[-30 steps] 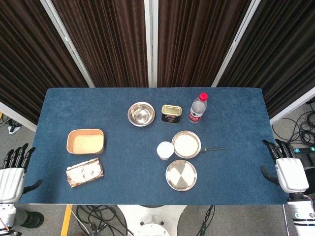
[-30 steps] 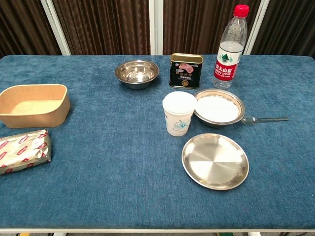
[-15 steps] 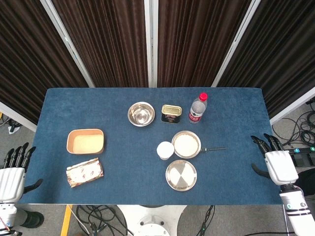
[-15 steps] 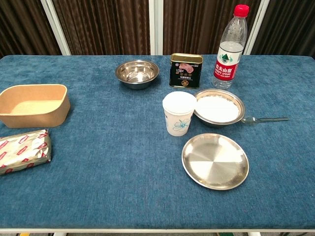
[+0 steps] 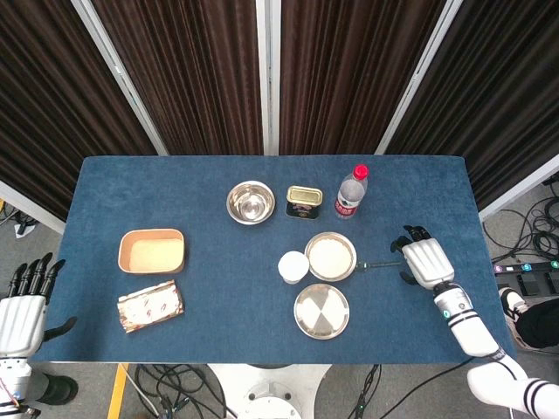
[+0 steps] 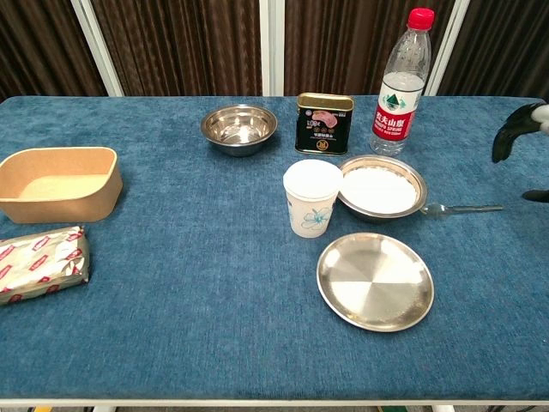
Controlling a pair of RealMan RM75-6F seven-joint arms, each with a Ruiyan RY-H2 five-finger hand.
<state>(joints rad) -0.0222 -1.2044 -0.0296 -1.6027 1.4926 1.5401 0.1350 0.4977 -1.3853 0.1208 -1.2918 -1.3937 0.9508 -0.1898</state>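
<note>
Right hand, fingers spread and holding nothing, hovered just beside one thin metal spoon; two steel bowls, one flat steel plate nearby.

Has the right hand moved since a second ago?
Yes. The right hand has come inward from the table's right edge, over the cloth, and is now near the spoon handle's tip.

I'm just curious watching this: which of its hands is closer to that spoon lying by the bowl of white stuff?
The right hand is nearer, just past the spoon handle's end and not touching it. The left hand hangs off the table's opposite edge, far away.
</note>
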